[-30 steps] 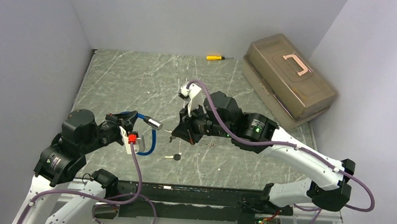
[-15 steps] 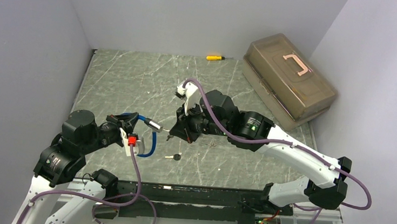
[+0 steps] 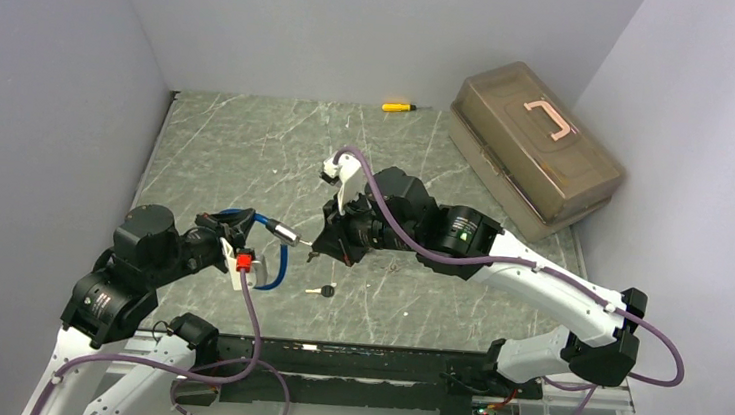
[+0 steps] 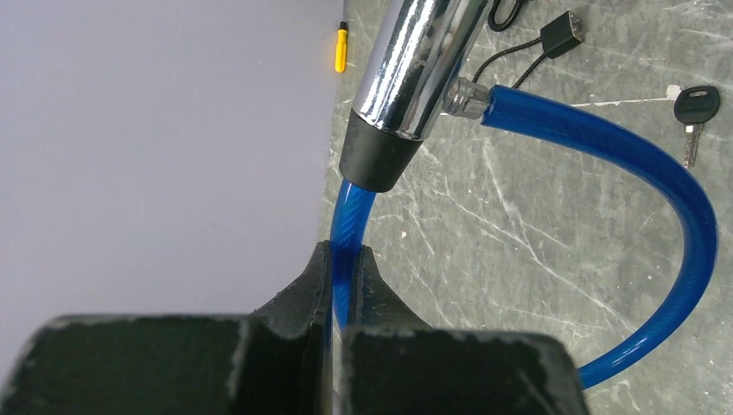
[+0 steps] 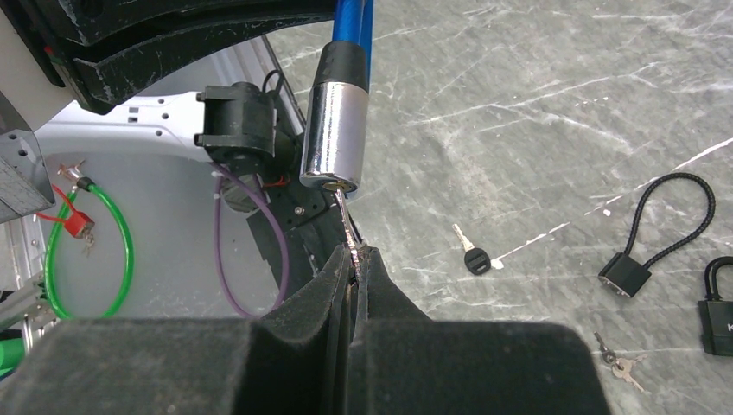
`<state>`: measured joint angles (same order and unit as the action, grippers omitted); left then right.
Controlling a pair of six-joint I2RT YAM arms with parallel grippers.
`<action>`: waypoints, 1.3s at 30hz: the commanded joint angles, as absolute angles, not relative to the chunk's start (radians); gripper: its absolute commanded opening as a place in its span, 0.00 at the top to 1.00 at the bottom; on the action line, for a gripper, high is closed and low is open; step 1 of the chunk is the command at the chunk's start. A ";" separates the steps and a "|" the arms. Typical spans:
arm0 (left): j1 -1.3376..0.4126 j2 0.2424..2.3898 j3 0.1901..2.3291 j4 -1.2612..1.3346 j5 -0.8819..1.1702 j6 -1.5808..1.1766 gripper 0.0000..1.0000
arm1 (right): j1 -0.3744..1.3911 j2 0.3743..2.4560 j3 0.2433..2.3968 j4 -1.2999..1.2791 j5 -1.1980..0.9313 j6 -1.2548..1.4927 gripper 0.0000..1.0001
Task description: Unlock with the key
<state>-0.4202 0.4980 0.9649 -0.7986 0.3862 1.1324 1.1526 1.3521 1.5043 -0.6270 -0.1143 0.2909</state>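
Note:
My left gripper [image 3: 229, 223] is shut on the blue cable [image 4: 348, 225] of a cable lock and holds it above the table. The lock's chrome cylinder [image 3: 284, 229] points right, seen also in the right wrist view [image 5: 334, 143] and the left wrist view [image 4: 415, 65]. My right gripper [image 3: 320, 247] is shut on a silver key [image 5: 345, 222]; the key's blade tip sits at the keyhole in the cylinder's end face. A second key with a black head [image 3: 322, 290] lies on the table below the cylinder.
A brown toolbox [image 3: 534, 150] stands at the back right. A yellow screwdriver [image 3: 398, 107] lies at the back wall. A small black cable padlock [image 5: 627, 272], another black padlock [image 5: 717, 316] and loose keys [image 5: 615, 360] lie on the table right of the lock. A green cable lock [image 5: 86, 251] lies off the table.
My right gripper has moved left with the key, closing the gap until the key's tip reaches the cylinder's end. The left arm holds the lock nearly still.

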 commanded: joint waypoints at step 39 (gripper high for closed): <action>-0.429 0.490 0.983 -0.751 0.401 1.139 1.00 | 1.129 1.287 1.487 -0.590 -0.152 0.306 1.00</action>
